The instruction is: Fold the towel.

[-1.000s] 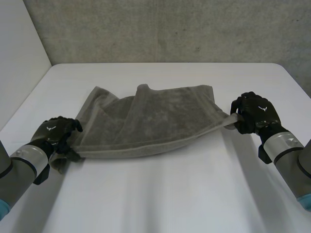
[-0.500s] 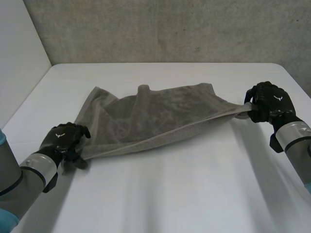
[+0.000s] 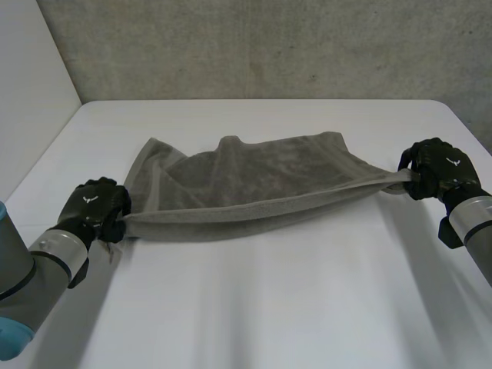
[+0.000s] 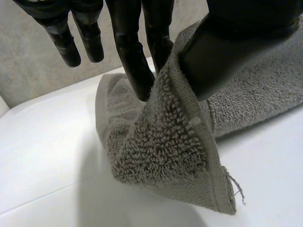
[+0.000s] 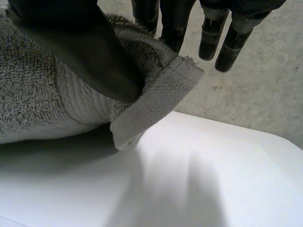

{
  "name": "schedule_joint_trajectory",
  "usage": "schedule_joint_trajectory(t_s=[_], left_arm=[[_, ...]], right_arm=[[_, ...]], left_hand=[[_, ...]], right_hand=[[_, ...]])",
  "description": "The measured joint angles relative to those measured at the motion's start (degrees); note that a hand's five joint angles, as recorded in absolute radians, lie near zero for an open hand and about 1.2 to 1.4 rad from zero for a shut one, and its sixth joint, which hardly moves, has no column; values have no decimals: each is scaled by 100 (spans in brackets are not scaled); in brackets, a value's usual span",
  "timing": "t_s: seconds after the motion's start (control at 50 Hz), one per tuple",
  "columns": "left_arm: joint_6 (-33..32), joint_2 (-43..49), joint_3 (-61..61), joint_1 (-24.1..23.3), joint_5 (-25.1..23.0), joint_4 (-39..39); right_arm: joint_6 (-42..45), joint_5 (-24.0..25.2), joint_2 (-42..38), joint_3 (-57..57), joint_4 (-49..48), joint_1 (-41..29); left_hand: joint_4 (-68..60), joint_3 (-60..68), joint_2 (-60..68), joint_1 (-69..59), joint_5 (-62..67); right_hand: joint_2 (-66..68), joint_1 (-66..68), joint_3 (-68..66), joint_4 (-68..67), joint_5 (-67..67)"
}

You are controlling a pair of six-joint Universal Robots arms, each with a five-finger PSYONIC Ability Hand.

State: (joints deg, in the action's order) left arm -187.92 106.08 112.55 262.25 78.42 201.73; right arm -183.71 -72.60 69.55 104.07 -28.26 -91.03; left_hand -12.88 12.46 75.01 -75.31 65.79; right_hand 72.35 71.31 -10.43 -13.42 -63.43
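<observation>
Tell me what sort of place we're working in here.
Probably a lab test bench: a white table against a rough concrete wall, and a grey towel held by the left hand and right hand.

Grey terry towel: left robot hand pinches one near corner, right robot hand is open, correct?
No. The right wrist view shows the right robot hand pinching the other near corner of the grey terry towel between thumb and fingers. The left robot hand does pinch its corner.

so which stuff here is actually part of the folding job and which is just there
In the job:
towel, stretched between the hands
left hand, pinching one corner
right hand, pinching the opposite corner

Just there:
table, white, under the towel
wall, grey, behind the table
</observation>
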Motion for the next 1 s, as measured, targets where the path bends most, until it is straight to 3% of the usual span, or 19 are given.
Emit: schedule_joint_trajectory(t_s=[0.24, 0.54, 0.82, 1.0], left_arm=[[-34, -352, 47, 61, -473, -312], [-281, -1389, -353, 429, -1036, -1481], [-285, -1704, -136, 150, -1351, -1854], [-354, -1662, 129, 94, -1422, -2007]], right_arm=[[349, 758, 225, 112, 490, 227], [1457, 1556, 1050, -327, 1554, 935], [1622, 2583, 1840, -574, 2161, 1386], [2828, 3191, 1834, -483, 2806, 2031]], left_hand=[[0, 0, 0, 0, 2], [0, 0, 0, 0, 2], [0, 0, 46, 0, 54], [0, 0, 47, 0, 54]], right_hand=[[39, 0, 0, 0, 0], [43, 1, 0, 0, 0], [44, 25, 0, 0, -42], [44, 25, 0, 0, -42]])
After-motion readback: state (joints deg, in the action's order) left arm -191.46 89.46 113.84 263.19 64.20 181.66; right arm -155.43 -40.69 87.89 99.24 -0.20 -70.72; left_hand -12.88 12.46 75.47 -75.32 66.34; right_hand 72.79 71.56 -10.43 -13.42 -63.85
